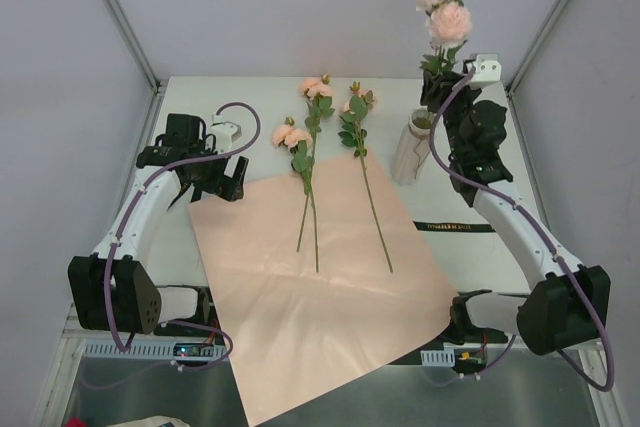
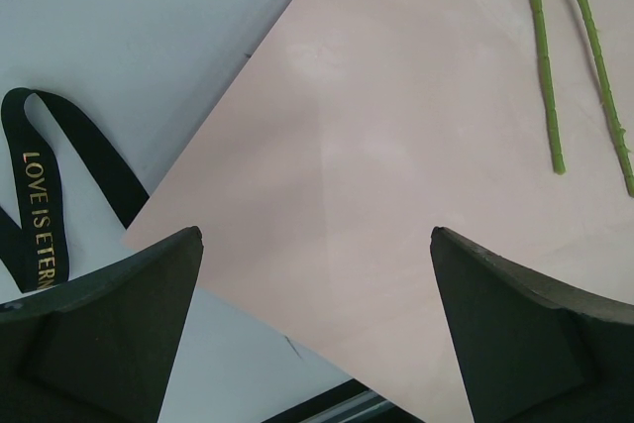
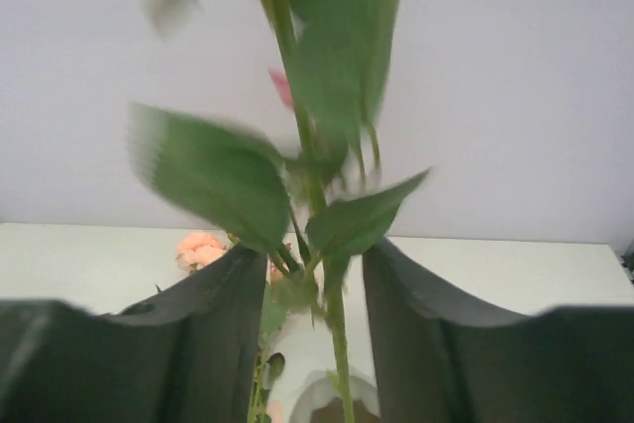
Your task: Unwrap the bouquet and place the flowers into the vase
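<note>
Standing between the parted right jaws, 1 rose (image 1: pixel 450 22) sits in the vase (image 1: pixel 405 157). Ahead of the wide-open left jaws, 3 flowers (image 1: pixel 290 134) wait on unwrapped paper (image 1: pixel 320 327).

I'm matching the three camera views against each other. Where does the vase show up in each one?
Top external: the vase stands right of centre, beside the pink paper's far right corner.
Left wrist: not in it.
Right wrist: only its mouth, bottom centre, between the jaws.
Shared landmark: the loose roses, stems in the left wrist view, a bloom in the right wrist view.
</note>
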